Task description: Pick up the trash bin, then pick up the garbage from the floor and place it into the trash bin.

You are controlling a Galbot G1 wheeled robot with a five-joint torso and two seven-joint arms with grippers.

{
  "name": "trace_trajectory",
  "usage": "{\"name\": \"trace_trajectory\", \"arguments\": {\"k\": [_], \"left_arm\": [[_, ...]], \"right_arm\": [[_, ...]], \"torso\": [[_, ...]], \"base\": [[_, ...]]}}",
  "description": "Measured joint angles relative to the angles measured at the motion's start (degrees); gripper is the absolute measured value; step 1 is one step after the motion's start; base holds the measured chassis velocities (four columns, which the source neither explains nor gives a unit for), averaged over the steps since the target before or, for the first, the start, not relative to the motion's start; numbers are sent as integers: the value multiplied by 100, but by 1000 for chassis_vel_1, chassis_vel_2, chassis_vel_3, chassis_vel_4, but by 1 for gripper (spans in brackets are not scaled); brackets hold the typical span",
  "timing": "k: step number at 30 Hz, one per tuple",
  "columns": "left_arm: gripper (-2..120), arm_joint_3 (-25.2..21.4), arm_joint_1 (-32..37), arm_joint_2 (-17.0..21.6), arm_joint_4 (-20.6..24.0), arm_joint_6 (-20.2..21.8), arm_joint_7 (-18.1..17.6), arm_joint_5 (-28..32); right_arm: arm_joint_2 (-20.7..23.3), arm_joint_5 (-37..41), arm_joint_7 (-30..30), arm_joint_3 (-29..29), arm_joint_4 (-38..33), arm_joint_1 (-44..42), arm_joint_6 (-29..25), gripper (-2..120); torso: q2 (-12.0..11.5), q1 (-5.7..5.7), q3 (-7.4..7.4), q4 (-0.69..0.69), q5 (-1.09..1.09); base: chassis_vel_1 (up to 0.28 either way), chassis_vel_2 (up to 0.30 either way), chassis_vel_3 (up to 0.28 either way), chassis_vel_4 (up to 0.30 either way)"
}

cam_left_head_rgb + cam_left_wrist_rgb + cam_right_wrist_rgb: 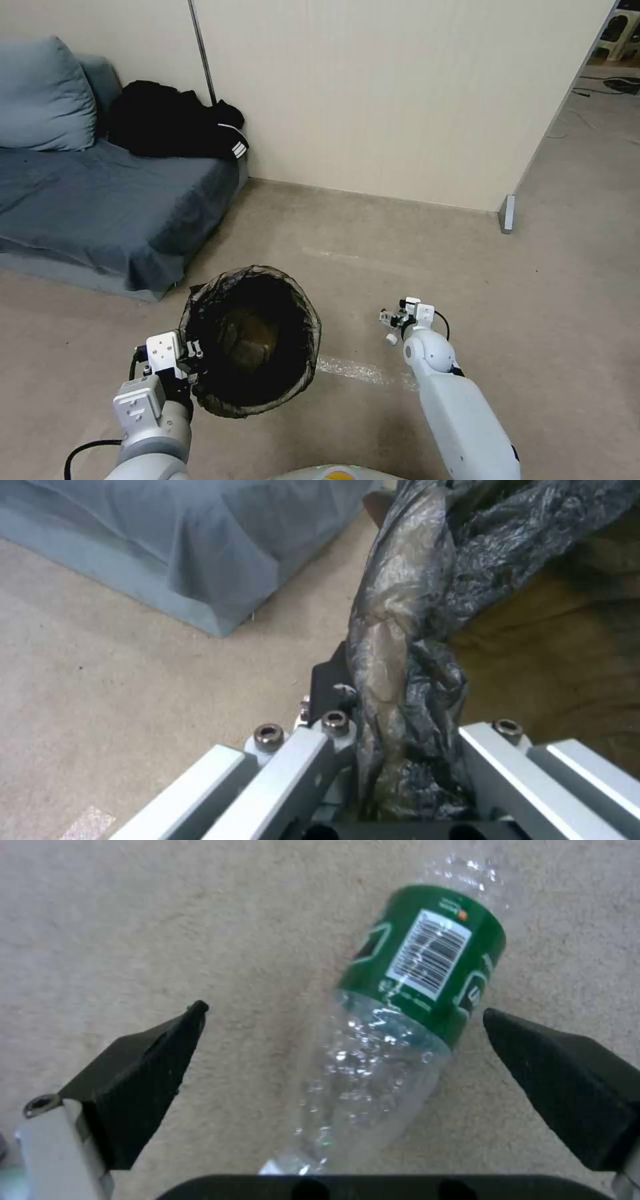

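I hold the trash bin (252,340) with the left gripper (189,360), whose fingers are pinched on the near-left part of the rim. In the left wrist view, the folded, crinkled black bag (400,645) is clamped between the two fingers at the rim. The bin's mouth faces the head camera, and some brownish contents show at the bottom of the liner. The bin sits in front of the near corner of the grey sofa (100,213), on which a black clothes heap (177,120) lies against the wall.

I have the right gripper (343,1040) lowered close to the floor (400,240), to the right of the bin and well apart from it. Its black fingers (147,1075) are spread wide, one on each side of a clear plastic bottle (393,1025) with a green label. The bottle lies on its side on the carpet, between the fingers, and neither finger touches it. In the head view, a small white cap (391,339) shows just beside the right gripper.
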State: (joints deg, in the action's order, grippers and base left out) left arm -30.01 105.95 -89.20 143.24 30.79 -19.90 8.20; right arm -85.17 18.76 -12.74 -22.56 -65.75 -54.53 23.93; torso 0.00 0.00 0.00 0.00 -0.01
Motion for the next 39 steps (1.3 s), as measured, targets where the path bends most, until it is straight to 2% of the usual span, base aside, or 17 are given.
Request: {"name": "trace_trajectory", "arguments": {"k": [7,10,12,14,18,19,21,23,26,27,29,35,39], "left_arm": [[0,-12,7,7,0,-11,-2,5],[0,-9,8,8,0,-18,-3,5],[0,29,6,5,0,-31,-5,-18],[0,46,6,2,0,-35,-5,-31],[0,59,17,9,0,-43,-5,-48],[0,59,17,9,0,-43,-5,-48],[0,56,25,16,0,-46,-5,-49],[0,57,28,19,0,-47,-5,-53],[0,83,28,26,0,-48,-6,-73],[0,83,28,26,0,-48,-6,-73],[0,105,28,32,0,-50,-6,-88],[0,134,28,45,0,-51,-5,-98],[0,140,26,52,0,-51,-5,-101]], "right_arm": [[-35,-276,74,-93,495,129,-203,100],[-2,-356,141,-122,599,175,-308,94],[19,-413,183,-138,673,229,-396,84],[19,-417,185,-138,688,241,-405,81],[10,-460,185,-137,754,289,-472,62],[10,-460,185,-137,754,289,-472,62],[10,-464,185,-130,758,298,-490,52],[10,-465,185,-124,756,298,-493,49],[5,-465,182,-115,743,297,-496,34],[5,-465,182,-115,743,297,-496,34],[5,-481,181,-113,745,284,-524,25],[17,-550,181,-111,750,258,-582,14],[20,-631,181,-102,753,243,-652,13]], "torso": [[0,0,0,-1,1],[0,0,0,0,1],[0,0,0,-1,1],[0,0,0,0,1],[0,0,0,-1,1],[0,0,0,-1,1],[0,0,0,0,1],[0,0,0,0,1],[0,0,0,0,1],[0,0,0,0,1],[0,0,0,0,1],[0,0,0,0,1],[0,0,0,0,1]], "base": [[0,0,0,0],[0,0,0,0],[0,0,0,0],[0,0,0,0],[0,0,0,0],[0,0,0,0],[0,0,0,0],[0,0,0,0],[0,0,0,0],[0,0,0,0],[0,0,0,0],[0,0,0,0],[0,0,0,0]]}}
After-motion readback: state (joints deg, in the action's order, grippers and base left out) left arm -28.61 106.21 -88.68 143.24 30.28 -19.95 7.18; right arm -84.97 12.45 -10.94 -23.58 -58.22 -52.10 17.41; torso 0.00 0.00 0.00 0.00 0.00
